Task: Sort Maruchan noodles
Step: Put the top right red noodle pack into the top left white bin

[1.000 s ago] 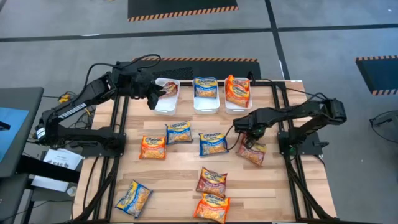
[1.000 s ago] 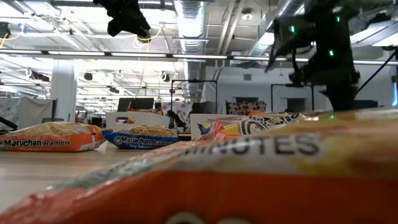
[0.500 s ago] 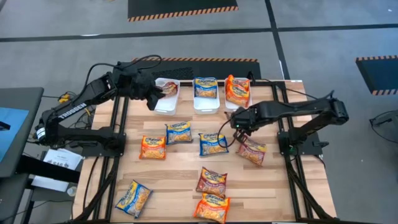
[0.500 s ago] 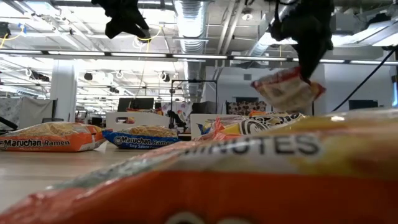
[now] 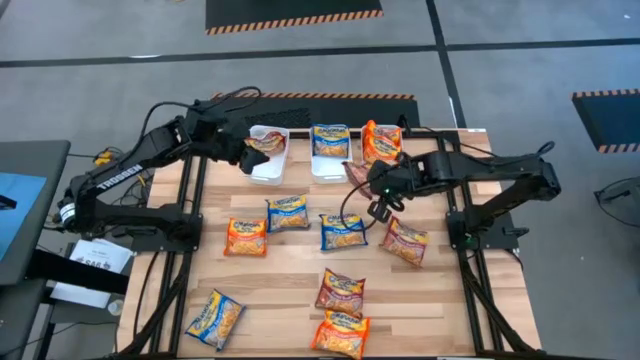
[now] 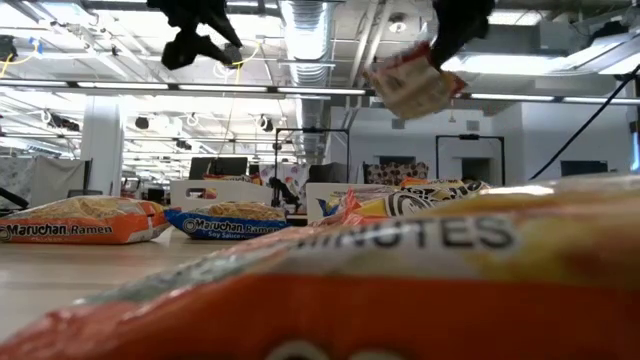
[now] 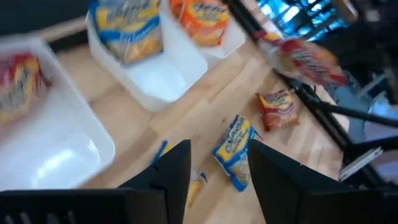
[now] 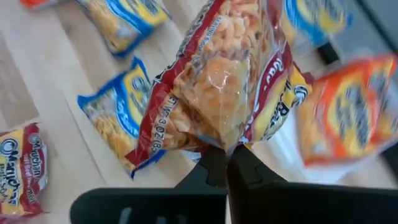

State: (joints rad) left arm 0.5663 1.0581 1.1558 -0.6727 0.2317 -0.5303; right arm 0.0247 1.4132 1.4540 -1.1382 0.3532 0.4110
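Observation:
My right gripper (image 5: pixel 372 183) is shut on a dark red Maruchan packet (image 8: pixel 217 74), held in the air near the white bins; the low view shows the packet (image 6: pixel 410 85) high above the table. My left gripper (image 7: pixel 219 152) hovers open and empty over the left bin (image 5: pixel 266 166), where another red packet (image 5: pixel 268 141) lies. The middle bin (image 5: pixel 331 165) holds a blue packet and the right bin (image 5: pixel 383 165) two orange ones. Flat on the wooden table lie loose packets: orange (image 5: pixel 246 237), blue (image 5: pixel 288 212), blue (image 5: pixel 343 230) and red (image 5: pixel 405 241). My right gripper pinches one edge of the red packet (image 8: pixel 219 138) between its two shut fingers. The fingers slant down from above. The packet is lifted clear of the table and sticks out tilted beyond the fingertips.
Nearer the front edge lie a red packet (image 5: pixel 341 292), an orange one (image 5: pixel 340 335) and a blue one (image 5: pixel 215 318). In the low view an orange packet (image 6: pixel 350 300) fills the foreground. Black frame rails run along both sides of the table.
My right gripper has risen from the table's right side with the red packet, which is now clear of the table, and has carried it toward the far edge and the bins. My left gripper has rolled at the wrist while staying over the left bin.

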